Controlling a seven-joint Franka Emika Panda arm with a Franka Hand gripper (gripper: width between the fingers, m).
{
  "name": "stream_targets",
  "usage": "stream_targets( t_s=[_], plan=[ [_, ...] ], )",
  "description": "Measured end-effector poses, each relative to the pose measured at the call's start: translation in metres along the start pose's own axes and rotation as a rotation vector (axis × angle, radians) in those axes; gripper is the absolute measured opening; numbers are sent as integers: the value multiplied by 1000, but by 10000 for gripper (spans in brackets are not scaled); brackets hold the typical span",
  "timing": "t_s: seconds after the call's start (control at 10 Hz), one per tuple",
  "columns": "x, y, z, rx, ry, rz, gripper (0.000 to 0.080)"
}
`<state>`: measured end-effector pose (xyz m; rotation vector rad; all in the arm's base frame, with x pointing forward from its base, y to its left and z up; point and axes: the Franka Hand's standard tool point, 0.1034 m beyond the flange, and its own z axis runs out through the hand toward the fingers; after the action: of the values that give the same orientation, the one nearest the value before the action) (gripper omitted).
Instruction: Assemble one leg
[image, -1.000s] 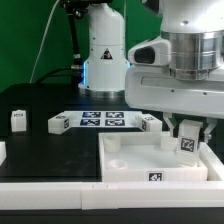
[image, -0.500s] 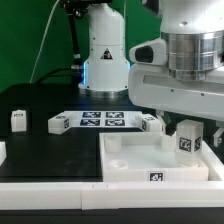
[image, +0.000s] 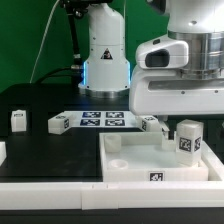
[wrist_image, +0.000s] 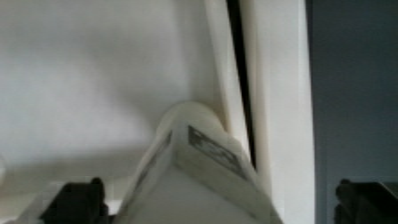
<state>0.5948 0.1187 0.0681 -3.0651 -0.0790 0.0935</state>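
**Item 1. End effector.** My gripper (wrist_image: 222, 197), two dark fingers (wrist_image: 80, 198) on a white hand. The jaws are spread wide and hold nothing. In the wrist view one fingertip shows at each side, well apart, and neither touches anything. In the exterior view the white hand shows, above the panel; a finger can be made out below it, beside the peg.

**Item 2. Task part.** Leg (image: 187, 141), a small white plastic cuboid peg with a black-and-white square tag. It stands upright on the near corner of the panel at the exterior view's right. In the wrist view it lies between my fingertips, beneath them.

**Item 3.** Large white square plastic panel (image: 130, 166), lying flat on the black table (image: 60, 150).

**Item 4.** Marker board (image: 103, 120), a thin flat white strip of tags, beyond the panel.

**Item 5.** Three further white tagged pegs (image: 58, 124), lying loose near the marker board.
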Motion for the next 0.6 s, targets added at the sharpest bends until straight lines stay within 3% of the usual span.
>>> stream_targets(
  t_s=[0.3, 0.5, 0.6],
  plan=[
    [1, 3, 1, -24, 9, -329, 649],
    [1, 6, 0, -57, 1, -510, 649],
    [1, 7, 1, -59, -1, -526, 649]
  ],
)
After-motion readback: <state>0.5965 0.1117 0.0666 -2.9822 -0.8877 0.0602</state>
